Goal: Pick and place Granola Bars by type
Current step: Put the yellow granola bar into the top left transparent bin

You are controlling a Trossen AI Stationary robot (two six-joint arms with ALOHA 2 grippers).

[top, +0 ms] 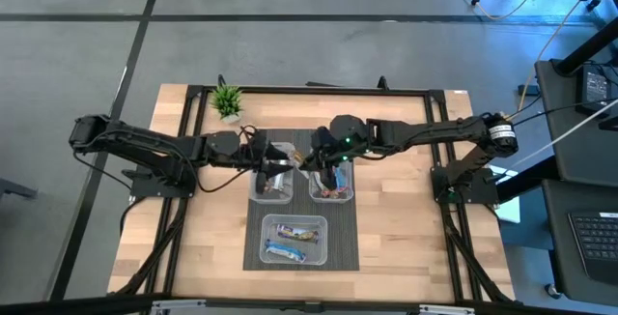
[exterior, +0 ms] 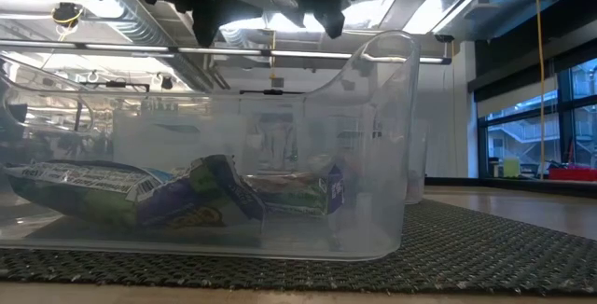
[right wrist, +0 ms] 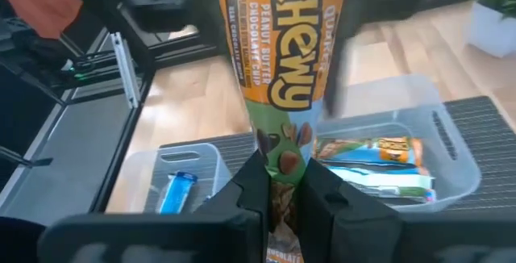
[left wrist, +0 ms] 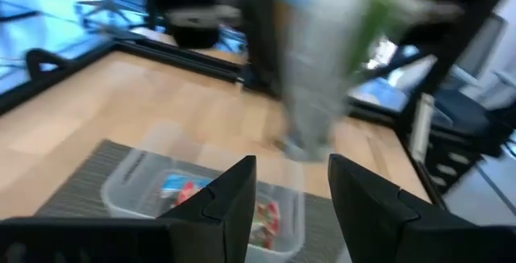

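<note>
A granola bar [right wrist: 282, 53] in an orange, tan and green wrapper is lifted between my two grippers, above the two far bins. My right gripper [right wrist: 286, 174] is shut on it and hovers near the right far bin [top: 331, 182]. My left gripper [left wrist: 294, 174] is open over the left far bin [top: 273, 182]. The same bar [left wrist: 318, 61] shows blurred just beyond its fingertips. Matching bars [right wrist: 371, 154] lie flat in the left bin, red-multicoloured bars [left wrist: 258, 214] in the right bin, and a blue-white bar and a purple-yellow bar in the near bin [top: 294, 241]. My right gripper pinches the bar's near end [right wrist: 282, 154] between its two fingers. The fingers come from the table's right side and lie along the bar, which sticks out forward toward the left gripper. The bar is lifted clear, above the bins.
Three clear plastic bins sit on a dark mesh mat [top: 253, 218] in the table's middle. A small green potted plant [top: 228, 101] stands near the far left corner. Bare wood [top: 203, 228] lies left and right of the mat.
</note>
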